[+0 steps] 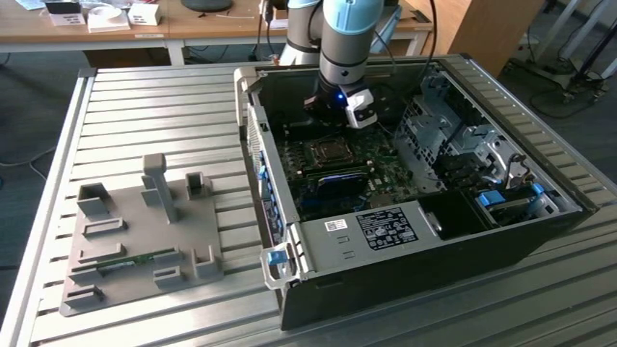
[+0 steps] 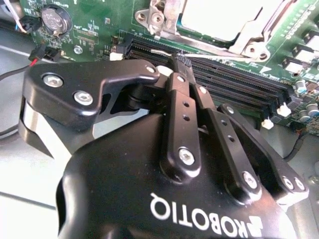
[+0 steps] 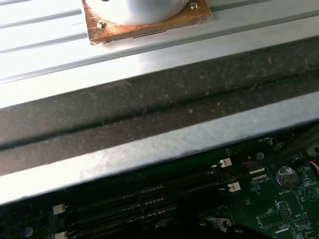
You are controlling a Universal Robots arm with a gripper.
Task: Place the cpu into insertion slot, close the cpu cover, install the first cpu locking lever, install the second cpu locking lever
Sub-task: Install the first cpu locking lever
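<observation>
The open computer case (image 1: 415, 238) lies on the slatted table, green motherboard (image 1: 347, 173) facing up. My gripper (image 1: 331, 116) hangs inside the case, just beyond the cpu socket (image 1: 329, 151). In the second wrist view the gripper (image 2: 180, 62) is shut, its black fingers (image 2: 182, 107) pressed together with nothing between them, the tips over the black memory slots (image 2: 234, 79). Past them the cpu (image 2: 219, 17) shows as a bright silvery square. The cpu cover (image 2: 249, 37) lies flat around it as a silver frame. A thin metal lever rod (image 2: 281, 15) runs along one side of the frame.
A grey fixture plate (image 1: 135, 231) holding a memory stick (image 1: 121, 264) sits at the exterior view's left. Drive cages (image 1: 453, 137) and a labelled box (image 1: 386, 228) fill the case's other side. The case wall (image 3: 149, 109) runs close by, and a copper-based part (image 3: 144, 22) rests on the table beyond it.
</observation>
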